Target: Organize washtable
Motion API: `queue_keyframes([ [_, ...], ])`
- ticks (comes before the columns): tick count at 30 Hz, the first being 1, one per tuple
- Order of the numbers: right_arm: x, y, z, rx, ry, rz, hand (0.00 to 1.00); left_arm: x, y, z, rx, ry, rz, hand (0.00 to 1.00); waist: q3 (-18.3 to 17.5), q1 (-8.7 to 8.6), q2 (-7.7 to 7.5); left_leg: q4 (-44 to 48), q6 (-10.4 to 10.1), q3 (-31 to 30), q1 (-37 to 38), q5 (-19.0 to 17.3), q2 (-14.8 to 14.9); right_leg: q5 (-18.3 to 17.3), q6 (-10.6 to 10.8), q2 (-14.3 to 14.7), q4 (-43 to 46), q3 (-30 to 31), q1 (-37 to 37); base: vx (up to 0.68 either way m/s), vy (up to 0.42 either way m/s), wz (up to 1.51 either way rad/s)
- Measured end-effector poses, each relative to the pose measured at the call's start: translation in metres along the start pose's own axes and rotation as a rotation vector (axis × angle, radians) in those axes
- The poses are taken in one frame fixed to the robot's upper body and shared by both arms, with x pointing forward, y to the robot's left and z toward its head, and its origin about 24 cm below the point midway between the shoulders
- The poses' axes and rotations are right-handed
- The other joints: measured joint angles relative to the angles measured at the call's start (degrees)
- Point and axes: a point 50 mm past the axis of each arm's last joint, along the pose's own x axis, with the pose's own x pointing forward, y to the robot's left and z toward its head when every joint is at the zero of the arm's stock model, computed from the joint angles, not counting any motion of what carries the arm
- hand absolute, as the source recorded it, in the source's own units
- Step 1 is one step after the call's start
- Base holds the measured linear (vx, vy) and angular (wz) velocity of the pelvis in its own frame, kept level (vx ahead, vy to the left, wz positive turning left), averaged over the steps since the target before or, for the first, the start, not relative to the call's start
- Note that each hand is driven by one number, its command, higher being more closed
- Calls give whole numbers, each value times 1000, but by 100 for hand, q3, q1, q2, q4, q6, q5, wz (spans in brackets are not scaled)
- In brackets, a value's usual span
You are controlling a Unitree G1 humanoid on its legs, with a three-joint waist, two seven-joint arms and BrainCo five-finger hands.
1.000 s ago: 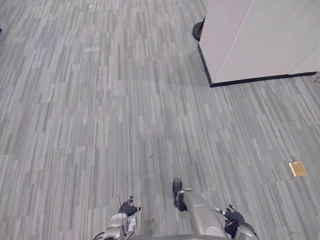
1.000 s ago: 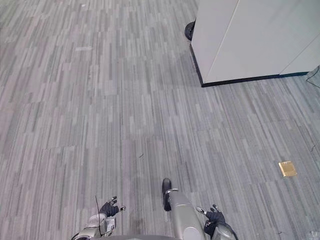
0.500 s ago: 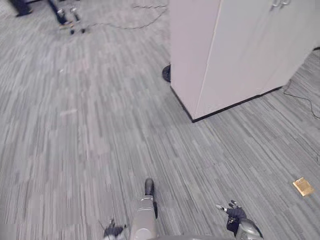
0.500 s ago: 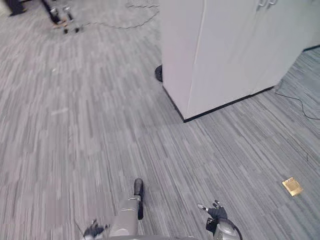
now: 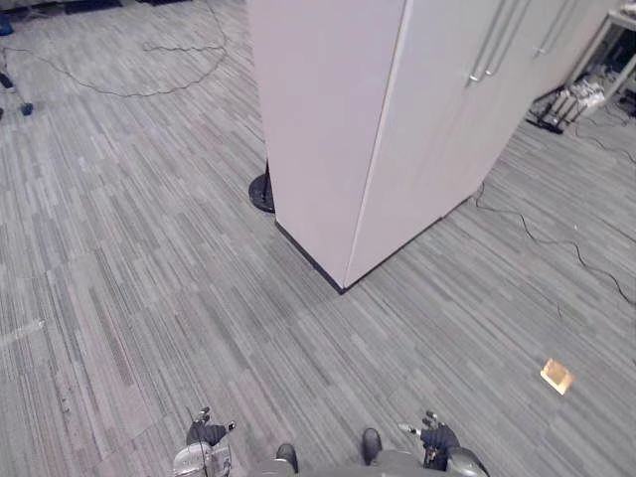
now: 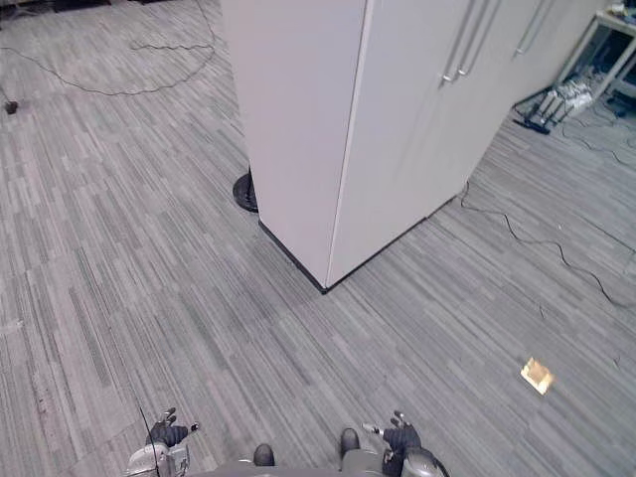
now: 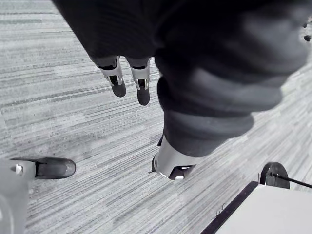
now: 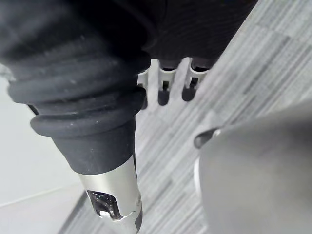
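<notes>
Left hand (image 5: 207, 435) and right hand (image 5: 437, 440) hang low, fingers (image 7: 117, 80) relaxed.

— How many cabinets stand before the robot?
— One white cabinet (image 5: 328, 129), with three long handles (image 5: 484, 50) showing on its doors.
— And on the floor around the cabinet?
— One black round base (image 5: 260, 193) against its left side, and one small tan square (image 5: 556, 376) well apart from it.
— Hands?
— Two: the left hand (image 5: 207, 434) and the right hand (image 5: 437, 439).
</notes>
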Motion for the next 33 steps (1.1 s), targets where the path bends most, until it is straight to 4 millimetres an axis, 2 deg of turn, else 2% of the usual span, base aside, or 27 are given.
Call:
queue_keyframes([
  [1, 0, -6, 1, -7, 0, -11, 0, -6, -7, -21, -36, 64, -9, 0, -126, -9, 99, -18, -73, -36, -35, -80, 82, -5, -40, 78, -236, -7, 29, 370, -141, -2],
  [2, 1, -8, 5, -5, -8, -16, 0, -7, -8, -22, -50, 71, -4, 0, -97, 0, 198, -35, -96, -66, -82, -93, 142, 30, -79, 141, -355, -33, 29, 253, -78, -1],
  [3, -1, -13, -3, 35, 18, -41, 0, -11, -3, -37, -41, 122, -7, 0, -201, -20, 107, -218, -216, -213, 234, -217, 111, 161, -76, 97, -1059, -227, 624, 93, -50, 2],
  [9, -2, -15, -7, 47, 28, -48, 0, -10, -3, -37, -47, 122, -4, 0, -206, -26, 103, -213, -188, -110, 283, -243, 133, 163, -80, 160, -1068, -108, 607, -4, -1, -7],
  [12, -10, -31, -27, 169, 67, -115, 0, -11, -4, -37, -71, 123, 1, 0, -267, -48, 133, -208, -142, -83, 276, -275, 138, 165, -83, 149, -1111, -137, 622, -1, -3, -3],
  [15, -16, -43, -40, 283, 96, -180, 0, -8, -13, -28, -65, 97, -23, 0, -208, -264, 156, -22, -141, -462, -57, -261, 90, -11, -80, 59, -814, -497, 513, -18, -9, 72],
  [16, -18, -46, -45, 328, 109, -205, 0, -6, -21, -20, -41, 73, -53, 0, -87, -357, 155, 108, -147, -812, -163, -233, 18, -221, -80, -13, -531, -838, 516, -10, -58, 119],
  [17, -19, -47, -48, 342, 117, -218, 0, -5, -28, -14, -30, 56, -74, 0, -30, -356, 150, 128, -158, -995, -202, -171, -20, -339, -81, -74, -372, -1031, 519, -37, -57, 225],
  [18, -22, -49, -55, 394, 129, -243, 0, -2, -40, 6, 10, -15, -119, 0, 77, -362, 115, 180, -243, -1418, -420, 59, -210, -628, -79, -329, -16, -1757, 551, -42, 3, 264],
  [19, -23, -49, -57, 432, 130, -254, 0, -1, -50, 19, 19, -61, -149, 0, 168, -380, 111, 175, -282, -1234, -580, 108, -209, -720, -99, -542, 88, -2293, 661, -57, 40, 292],
  [20, -24, -50, -58, 451, 128, -264, 0, -1, -56, 26, 20, -89, -167, 0, 241, -382, 161, 220, 5, -714, -678, -11, -104, -761, -106, -561, 125, -2686, 763, -92, 56, 270],
  [21, -21, -49, -53, 473, 112, -265, 0, -1, -59, 35, 18, -124, -177, 0, 354, -367, 156, 505, 106, 218, -828, 11, 209, -820, -100, -676, 191, -3295, 985, -95, 39, 272],
  [22, -18, -52, -40, 470, 69, -265, 0, -2, -61, 35, 8, -124, -185, 0, 411, -393, 244, 756, 120, 981, -911, 5, 481, -823, -104, -725, 251, -3844, 1231, -92, 57, 251],
  [23, -16, -54, -33, 462, 44, -264, 0, -2, -63, 34, 2, -122, -189, 0, 433, -385, 292, 868, 122, 1231, -933, 8, 596, -832, -103, -751, 338, -4013, 1309, -47, 90, 214],
  [24, -11, -55, -16, 433, -7, -250, 0, -4, -64, 31, 1, -122, -197, 0, 451, -347, 322, 943, 147, 1457, -934, -4, 648, -852, -104, -872, 543, -4198, 1418, -43, 103, 149],
  [25, -7, -53, -2, 411, -47, -235, 0, -5, -62, 25, -8, -110, -193, 0, 446, -300, 313, 915, 191, 1458, -927, -26, 583, -853, -105, -963, 681, -4260, 1451, -41, 165, 159],
  [26, -2, -46, 20, 389, -116, -204, 0, -6, -57, 19, -14, -101, -184, 0, 427, -257, 289, 832, 204, 1331, -960, -31, 375, -852, -103, -1110, 776, -4269, 1495, -28, 124, 103],
  [27, -1, -44, 24, 388, -130, -199, 0, -6, -57, 19, -14, -103, -184, 0, 428, -247, 287, 818, 203, 1301, -959, -31, 330, -852, -102, -1147, 779, -4281, 1525, -12, 230, 132],
  [28, 1, -39, 32, 364, -154, -173, 0, -6, -55, 17, 9, -101, -186, 0, 431, -203, 221, 818, 244, 1067, -1053, -59, 98, -833, -72, -1305, 823, -4438, 1635, 16, 176, 106],
  [29, 1, -38, 33, 362, -155, -171, 0, -6, -55, 18, 20, -105, -190, 0, 422, -176, 212, 837, 280, 992, -1104, -85, 13, -816, -47, -1382, 906, -4515, 1652, 32, 226, 134],
  [30, 1, -38, 33, 360, -153, -169, 0, -6, -55, 20, 33, -108, -193, 0, 421, -169, 218, 893, 358, 898, -1147, -137, -83, -767, 23, -1518, 1127, -4575, 1643, 93, 194, 122],
  [31, 2, -33, 31, 359, -143, -159, 0, -5, -53, 20, 46, -109, -189, 0, 428, -174, 214, 907, 402, 803, -1131, -165, -234, -652, 116, -1788, 1725, -4439, 1537, 142, 238, 141],
  [32, 2, -28, 27, 354, -128, -148, 0, -6, -54, 18, 81, -106, -193, 0, 450, -177, 219, 840, 427, 627, -1030, -162, -403, -415, -277, -2043, 2560, -3953, 1200, 155, 232, 116],
  [33, 2, -25, 26, 347, -122, -139, 0, -6, -55, 17, 108, -105, -203, 0, 480, -171, 257, 807, 450, 521, -955, -154, -450, -450, -574, -2036, 2939, -3557, 1004, 151, 220, 84],
])
